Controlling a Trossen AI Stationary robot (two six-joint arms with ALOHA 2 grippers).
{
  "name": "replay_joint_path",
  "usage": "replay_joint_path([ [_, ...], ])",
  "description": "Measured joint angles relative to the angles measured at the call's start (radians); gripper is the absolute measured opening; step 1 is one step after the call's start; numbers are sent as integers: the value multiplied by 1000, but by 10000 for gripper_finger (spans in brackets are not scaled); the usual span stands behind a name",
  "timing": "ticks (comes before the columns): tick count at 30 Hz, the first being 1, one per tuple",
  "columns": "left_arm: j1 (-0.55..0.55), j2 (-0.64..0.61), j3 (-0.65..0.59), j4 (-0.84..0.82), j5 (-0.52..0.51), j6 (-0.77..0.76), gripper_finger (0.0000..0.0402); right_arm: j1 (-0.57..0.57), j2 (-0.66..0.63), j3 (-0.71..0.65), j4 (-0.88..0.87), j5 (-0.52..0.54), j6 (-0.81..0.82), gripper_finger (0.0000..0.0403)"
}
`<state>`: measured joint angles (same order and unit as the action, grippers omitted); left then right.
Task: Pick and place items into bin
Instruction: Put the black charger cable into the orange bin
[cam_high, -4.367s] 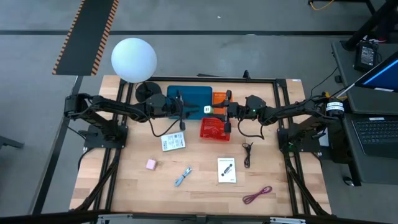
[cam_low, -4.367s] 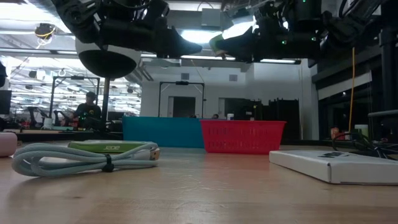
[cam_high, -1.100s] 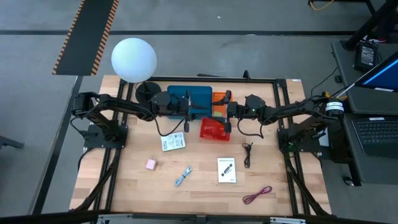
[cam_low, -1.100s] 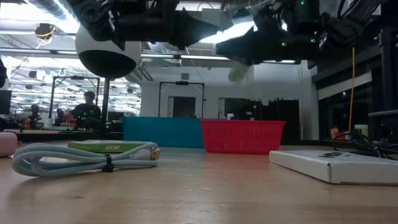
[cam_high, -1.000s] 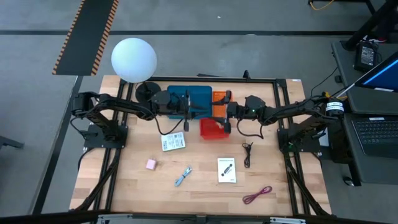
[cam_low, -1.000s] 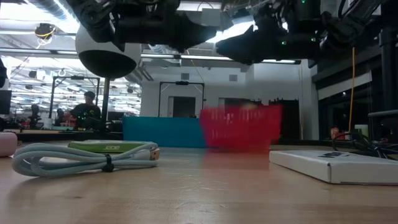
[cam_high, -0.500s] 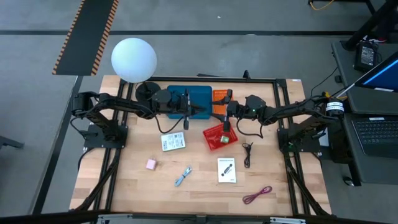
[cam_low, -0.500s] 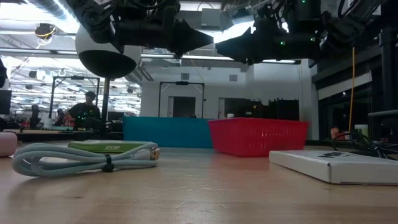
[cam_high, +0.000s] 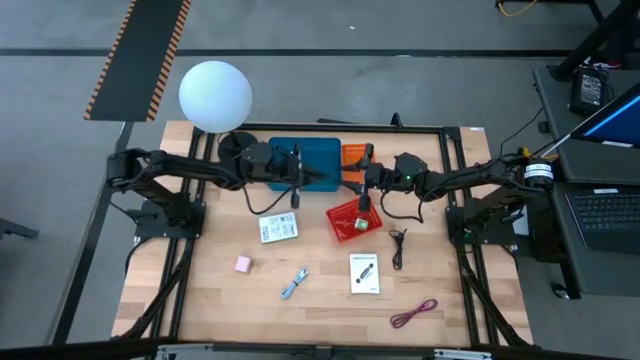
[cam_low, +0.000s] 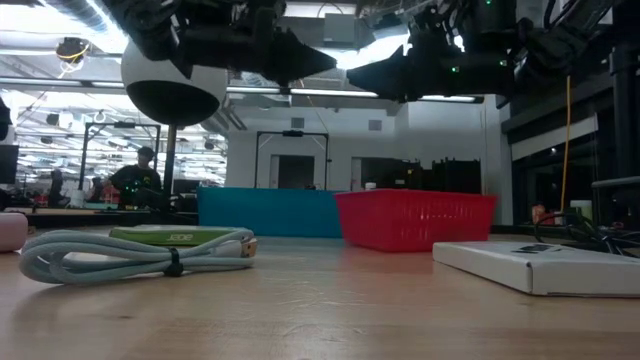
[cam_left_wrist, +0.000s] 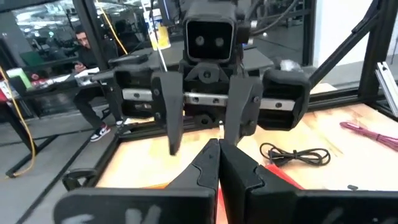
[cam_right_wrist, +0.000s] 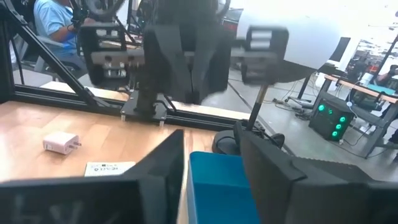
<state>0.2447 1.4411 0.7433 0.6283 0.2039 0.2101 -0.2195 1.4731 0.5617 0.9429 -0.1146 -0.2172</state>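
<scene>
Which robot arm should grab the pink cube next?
Probably the left. The pink cube lies on the left half of the table, nearer the left tool, though that is shut now. The right tool is open above the orange basket.

Both dark six-joint arms reach inward from opposite sides, held level and nearly meeting. The left pincer has its fingers pressed together. The right pincer is spread apart.

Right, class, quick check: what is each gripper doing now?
Left gripper: shut, fingers pressed together, holding nothing, above the blue bin.
Right gripper: open, fingers apart, empty, over the orange basket.
</scene>
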Motion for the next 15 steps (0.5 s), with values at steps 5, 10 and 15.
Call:
replay_joint_path([
  [5,0,-100,-1,-141,0,40,2,0,-1,0,-10,0,-4,41],
  [10,0,-166,-1,-284,0,40,3,0,-1,0,-18,-2,-24,10],
  [15,0,-173,-1,-388,0,29,3,0,-1,0,-25,-1,-21,2],
])
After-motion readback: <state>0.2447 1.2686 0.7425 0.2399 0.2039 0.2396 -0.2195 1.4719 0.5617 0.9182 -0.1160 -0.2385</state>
